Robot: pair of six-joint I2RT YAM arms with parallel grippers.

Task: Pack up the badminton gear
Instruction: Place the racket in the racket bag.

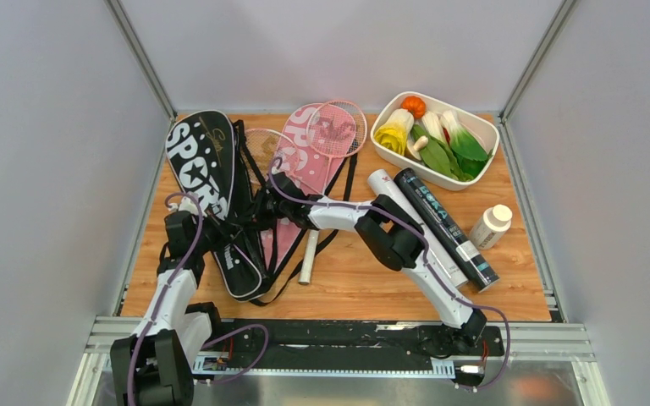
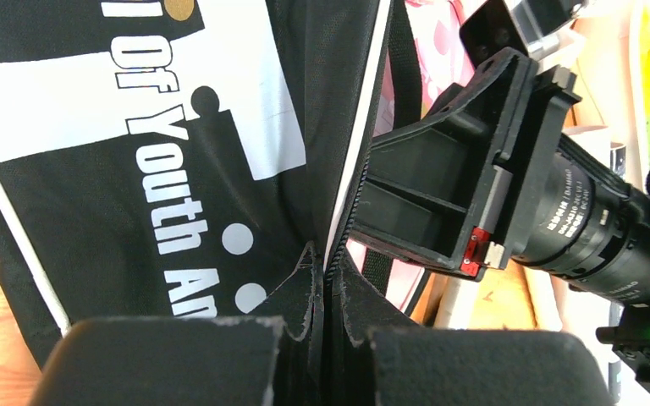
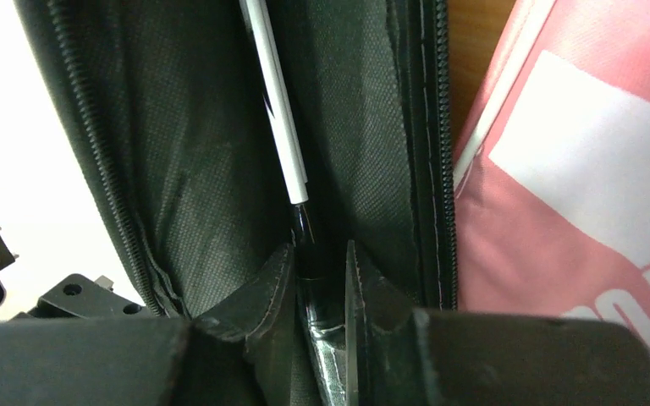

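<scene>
The black "SPORT" cover (image 1: pixel 207 190) lies at the left and is unzipped. My left gripper (image 1: pixel 217 235) is shut on its zipper edge (image 2: pixel 338 245). My right gripper (image 1: pixel 264 207) reaches into the opening. It is shut on the dark handle (image 3: pixel 311 254) of a racket whose white shaft (image 3: pixel 275 101) runs up inside the cover. The pink cover (image 1: pixel 305 156) lies beside it, with a pink-framed racket (image 1: pixel 336 128) on top. A white tube (image 1: pixel 402 216) and a black tube (image 1: pixel 444 224) lie at the right. No shuttlecock is in view.
A white bowl (image 1: pixel 482 127) of toy vegetables stands at the back right. A small white bottle (image 1: pixel 491 226) stands by the tubes. The cover's black straps (image 1: pixel 288 254) trail across the wood toward the front. The right arm's wrist (image 2: pixel 508 194) is close to my left gripper.
</scene>
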